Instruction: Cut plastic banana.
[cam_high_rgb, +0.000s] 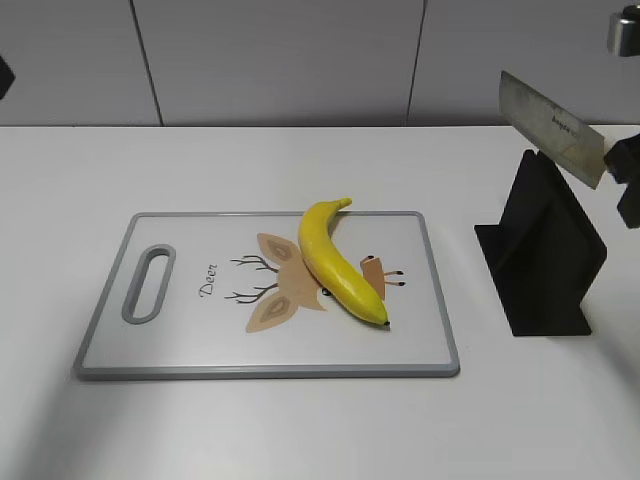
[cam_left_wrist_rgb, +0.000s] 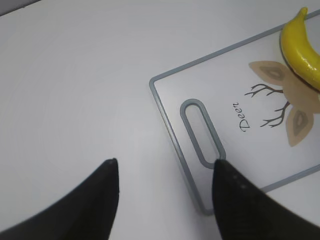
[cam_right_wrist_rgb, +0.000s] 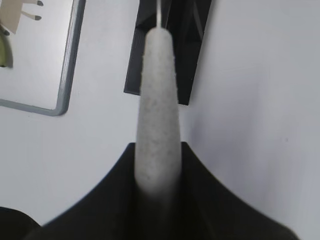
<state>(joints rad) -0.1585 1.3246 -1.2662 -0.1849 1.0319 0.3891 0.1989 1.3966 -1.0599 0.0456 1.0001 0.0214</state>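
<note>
You've got a plain white table (cam_high_rgb: 300, 430) with a grey panelled wall (cam_high_rgb: 280, 60) behind it, nothing fancy. The cutting board (cam_high_rgb: 430, 290), white with a grey rim and a deer print, sits flat in the middle, handle slot at its left end. The plastic banana (cam_high_rgb: 335, 262) lies diagonally across the board's centre, right on the deer drawing, stem poking over the far rim. Right of the board, well apart from it, there's a black knife stand (cam_high_rgb: 545, 255). The knife (cam_high_rgb: 555, 125) hangs in the air above that stand, blade tilted. Your right gripper (cam_right_wrist_rgb: 157, 172) is clamped on its speckled grey handle. Your left gripper (cam_left_wrist_rgb: 165, 195) hovers high over the table, off to the left of the board, fingers spread apart, holding nothing.
</note>
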